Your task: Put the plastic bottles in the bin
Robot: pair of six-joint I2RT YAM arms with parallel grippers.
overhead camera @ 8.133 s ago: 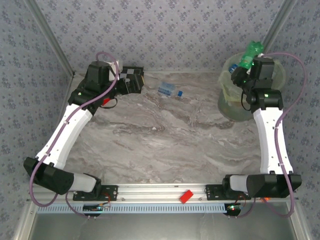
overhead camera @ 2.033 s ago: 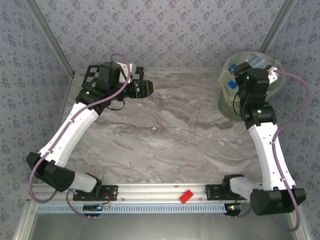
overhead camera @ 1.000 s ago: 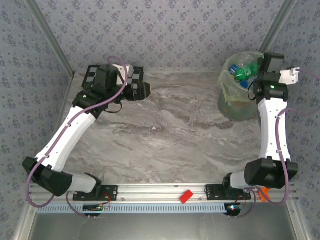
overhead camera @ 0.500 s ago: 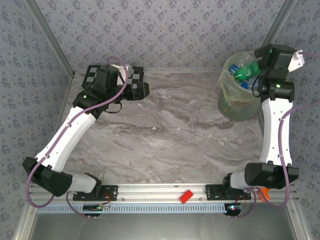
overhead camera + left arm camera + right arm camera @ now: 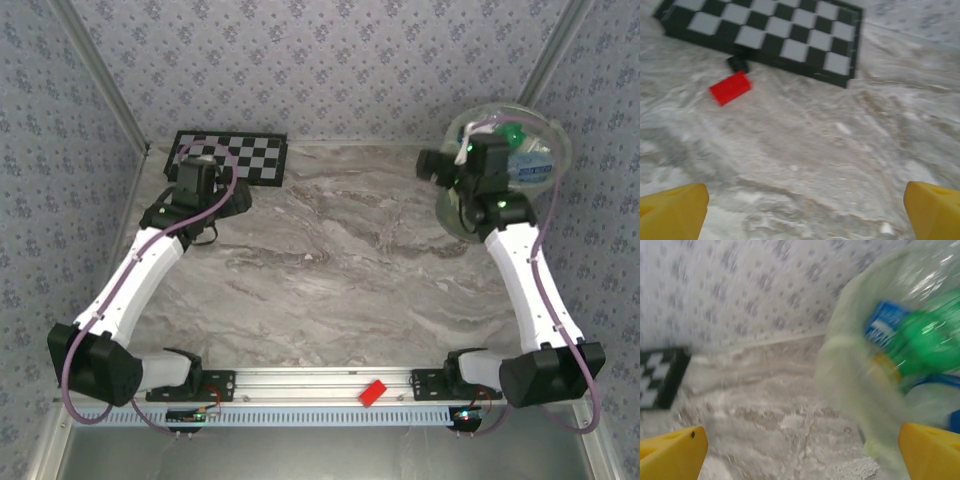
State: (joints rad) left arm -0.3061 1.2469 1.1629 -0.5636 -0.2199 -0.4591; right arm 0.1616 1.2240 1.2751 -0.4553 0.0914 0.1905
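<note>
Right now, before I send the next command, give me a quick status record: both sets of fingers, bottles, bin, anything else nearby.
left fingers: open, nothing held, near the chequered board
right fingers: open, nothing held, beside the bin, outside it
bottles: green and blue-labelled, inside the bin
red block: beside the chequered board
</note>
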